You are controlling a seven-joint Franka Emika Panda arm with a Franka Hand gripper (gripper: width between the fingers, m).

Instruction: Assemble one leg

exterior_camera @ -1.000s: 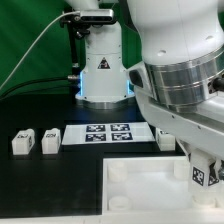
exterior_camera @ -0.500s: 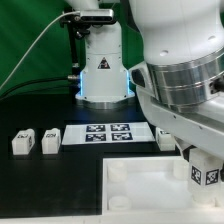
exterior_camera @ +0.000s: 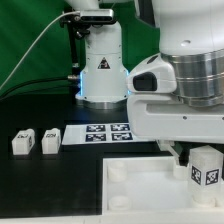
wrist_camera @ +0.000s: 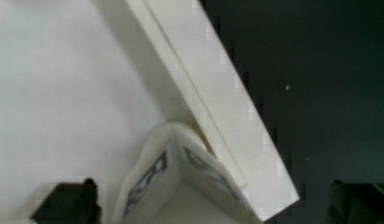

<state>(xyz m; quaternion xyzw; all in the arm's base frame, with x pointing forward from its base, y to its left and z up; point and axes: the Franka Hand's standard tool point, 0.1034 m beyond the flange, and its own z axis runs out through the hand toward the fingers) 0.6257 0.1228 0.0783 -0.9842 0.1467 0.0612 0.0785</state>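
A leg (exterior_camera: 204,168), a small white block with a tag on its face, stands upright at the right corner of the white tray-like top (exterior_camera: 140,180). In the wrist view my gripper (wrist_camera: 210,202) is open. Its dark fingertips (wrist_camera: 64,202) stand wide apart on either side of that leg (wrist_camera: 189,175), with a gap on each side. The top's raised rim (wrist_camera: 207,90) runs away from the leg. In the exterior view the arm's housing hides most of the gripper. Two more legs (exterior_camera: 22,142) (exterior_camera: 50,140) lie on the black table at the exterior view's left.
The marker board (exterior_camera: 105,133) lies flat behind the top. The robot base (exterior_camera: 102,70) stands at the back, with a cable running to the exterior view's left. A green backdrop closes the rear.
The arm's wrist has turned and lifted. The leg at the top's right corner now shows more fully. The two left legs have not moved.
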